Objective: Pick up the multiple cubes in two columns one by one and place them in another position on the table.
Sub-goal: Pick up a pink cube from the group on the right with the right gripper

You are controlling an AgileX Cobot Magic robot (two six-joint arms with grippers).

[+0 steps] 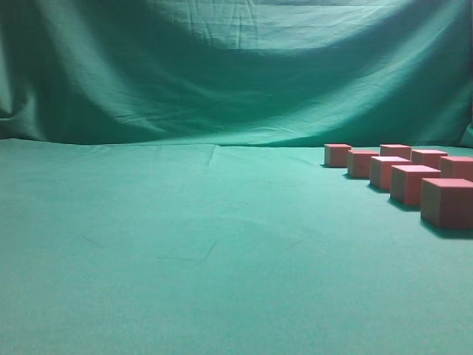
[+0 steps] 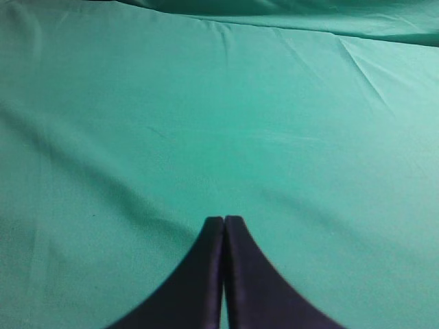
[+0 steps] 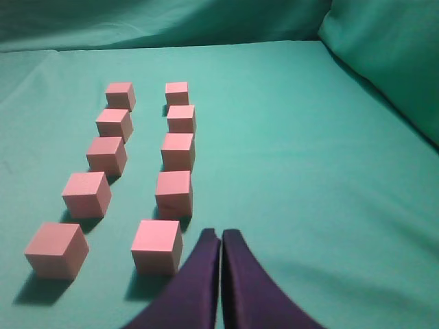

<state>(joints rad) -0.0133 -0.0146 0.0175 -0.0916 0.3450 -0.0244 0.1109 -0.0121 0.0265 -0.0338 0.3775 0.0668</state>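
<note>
You are looking along a green cloth [image 1: 185, 244] that covers the table and rises behind as a wrinkled backdrop [image 1: 236, 66]; at the right side you see pink cubes in two columns running away from you; the left column [image 1: 392, 174] shows five cubes, the nearest one [image 1: 447, 202] cut slightly by the frame edge; the right column [image 1: 429, 155] shows three, partly hidden behind the left; neither arm appears in your view.

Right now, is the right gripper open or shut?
Shut and empty: in the right wrist view the right gripper has its fingertips pressed together, nothing between.
</note>
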